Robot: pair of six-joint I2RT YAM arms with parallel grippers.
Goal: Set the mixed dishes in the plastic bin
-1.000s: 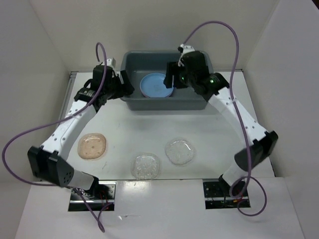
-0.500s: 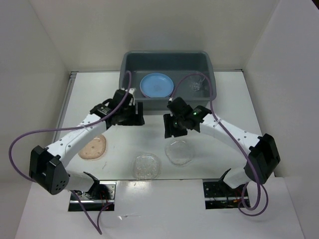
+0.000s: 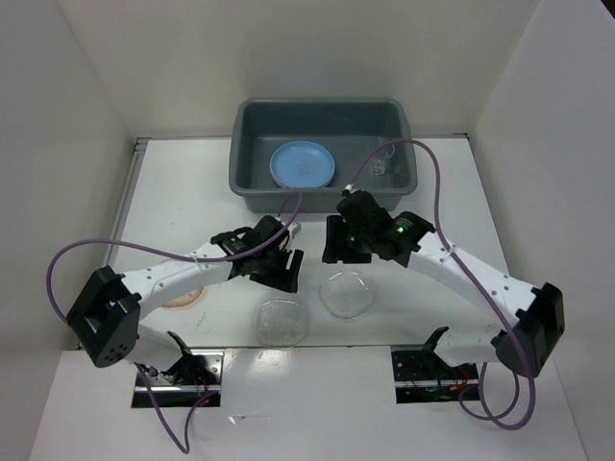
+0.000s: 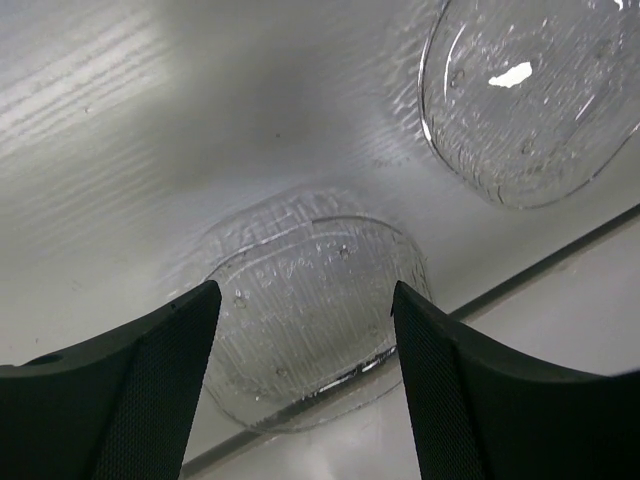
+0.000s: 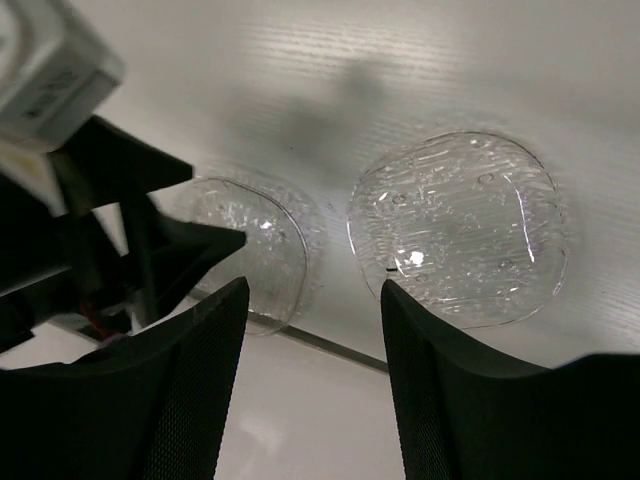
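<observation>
Dishes set our next reach: we hold the left gripper (image 3: 285, 274) wide open and empty, the left clear dish (image 4: 300, 330) at its 6 o'clock. The right gripper (image 3: 338, 252) (less spread, empty) has the right clear dish (image 5: 455, 225) at 6, and the bin (image 3: 252, 158) sits at 12.

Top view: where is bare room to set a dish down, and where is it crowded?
Bare: table left of the bin, table right of it, bin floor left of the blue plate. Crowded: near centre, left hand and right hand by two clear dishes.
</observation>
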